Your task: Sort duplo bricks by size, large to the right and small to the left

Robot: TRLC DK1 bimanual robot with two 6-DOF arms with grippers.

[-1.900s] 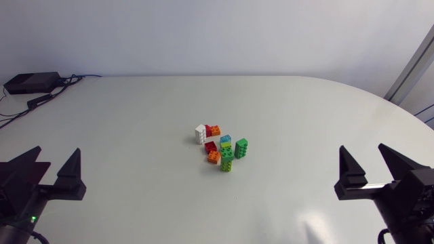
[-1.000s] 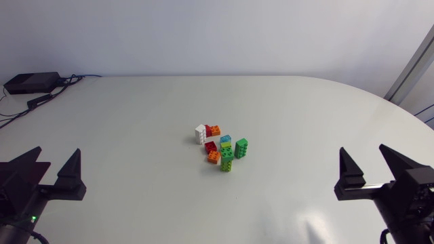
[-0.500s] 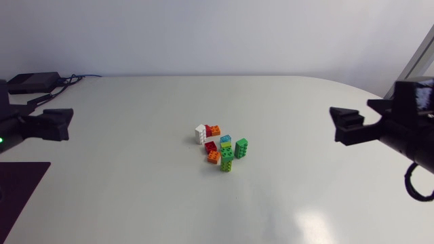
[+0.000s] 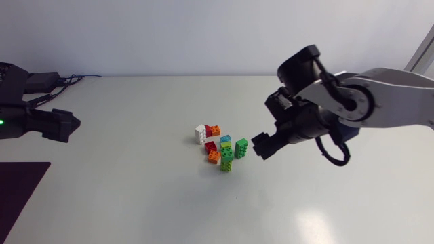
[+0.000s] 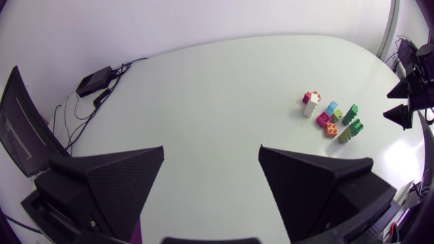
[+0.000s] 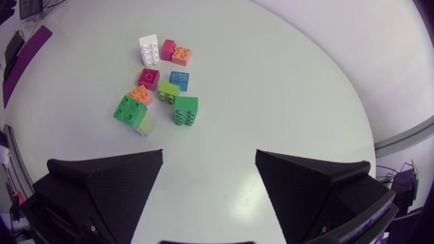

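The table (image 4: 135, 169) was a pale, smooth sheet with a rounded far edge, and a patch of glare (image 4: 308, 222) sat on its near right side. Right in the middle lay the bricks (image 4: 225, 142), huddled in one tight cluster: a white brick (image 4: 200, 133) at the far left of it, red, orange and blue ones packed in the centre, and two green bricks (image 4: 241, 147) on the near right side, none of them sorted to either side.

The right arm (image 4: 380, 102) reached in low over the table, and the right hand (image 6: 209, 154) hung just right of the cluster, fingers spread wide and holding nothing, with the bricks ahead of it. Over at the left edge, the left hand (image 5: 211, 152) was well apart from the bricks, fingers gaping wide and empty too.

At the far left corner sat a black box (image 4: 30, 83) with cables (image 4: 71, 78) trailing beside it. A dark mat (image 4: 20, 196) lay at the near left edge.
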